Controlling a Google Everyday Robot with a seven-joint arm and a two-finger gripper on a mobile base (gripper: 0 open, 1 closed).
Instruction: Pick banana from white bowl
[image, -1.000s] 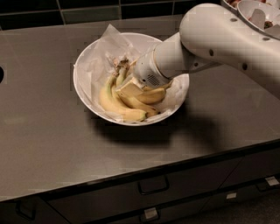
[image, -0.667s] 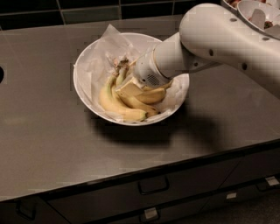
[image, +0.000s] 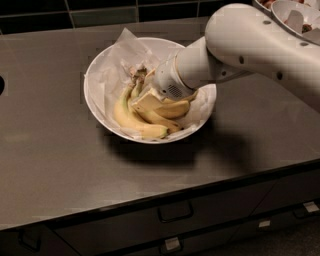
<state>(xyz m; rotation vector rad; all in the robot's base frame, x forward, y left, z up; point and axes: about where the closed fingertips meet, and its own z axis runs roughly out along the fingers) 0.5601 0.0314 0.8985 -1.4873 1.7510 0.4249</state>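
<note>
The banana (image: 131, 119) bunch lies in the white bowl (image: 95, 95), yellow with green near the brownish stem at the upper left. The bowl is lined with crumpled white paper and stands on the dark counter. My gripper (image: 150, 100) reaches down into the bowl from the right and rests on top of the bunch, near its stem end. My white arm (image: 250, 45) covers the bowl's right part and part of the bananas.
Smaller white bowls with food (image: 295, 15) stand at the back right corner, behind my arm. The dark counter (image: 60, 165) ends at a front edge with drawers (image: 175, 212) below. A tiled wall runs along the back.
</note>
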